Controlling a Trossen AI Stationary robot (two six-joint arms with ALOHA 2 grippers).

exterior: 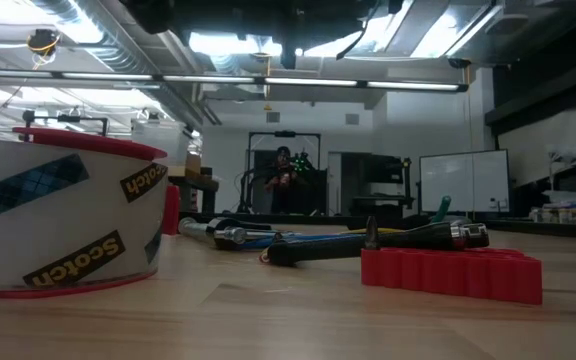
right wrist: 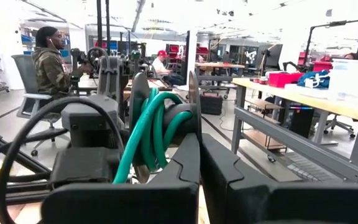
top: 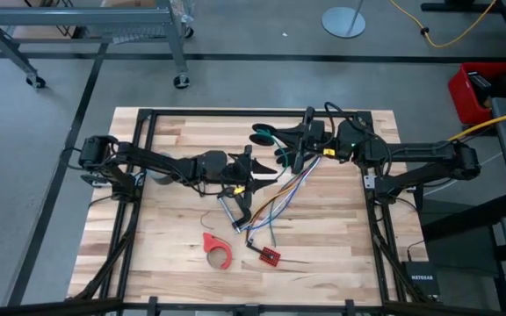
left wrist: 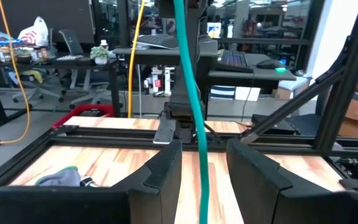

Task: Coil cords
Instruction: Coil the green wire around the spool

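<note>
At twelve o'clock on the table, right gripper [top: 281, 140] pinched shut on green cord [right wrist: 151, 134], several loops already bunched at its fingers. Towards six o'clock of that, left gripper [top: 255, 172] partly open, straddling the free green tail [left wrist: 191, 118] without clamping it. Judged partway done: tail yet to wind in; multicoloured wire bundle [top: 279, 197] untouched

A light wooden table [top: 165, 254] carries a red tape dispenser [top: 218, 249] and a small red board [top: 269, 255].
</note>
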